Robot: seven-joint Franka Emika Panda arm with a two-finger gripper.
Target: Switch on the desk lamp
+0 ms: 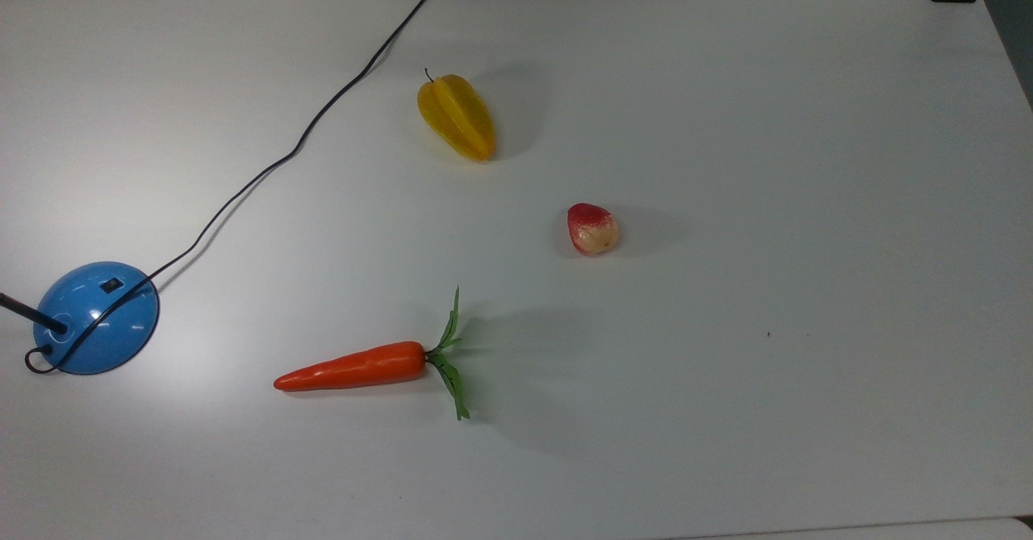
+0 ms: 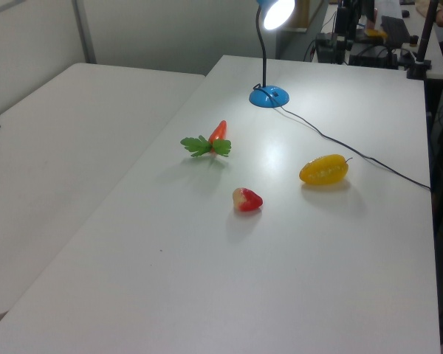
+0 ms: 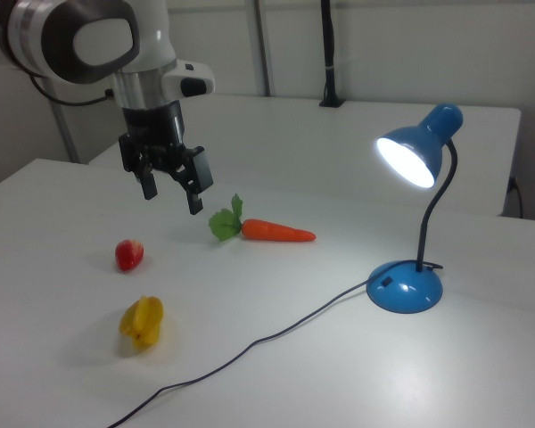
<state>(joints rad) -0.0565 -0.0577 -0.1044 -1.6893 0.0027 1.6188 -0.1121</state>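
The desk lamp (image 3: 406,286) stands on the white table with its blue dome base at the right view's right, and its blue head (image 3: 419,152) shines brightly. The top view shows the base (image 1: 95,318) at its left edge, with the small black rocker switch (image 1: 111,285) on the dome. A black cord (image 1: 299,140) runs from the base to the far table edge. The lamp (image 2: 269,96) stands far back in the left view, head lit. My gripper (image 3: 172,196) hangs in the air at the right view's left, open and holding nothing, well away from the lamp.
An orange carrot (image 1: 355,366) with green leaves lies near the middle of the table. A yellow starfruit (image 1: 456,116) sits further back, and a small red and cream fruit (image 1: 592,228) lies to the top view's right of them. A second white table (image 2: 66,140) adjoins.
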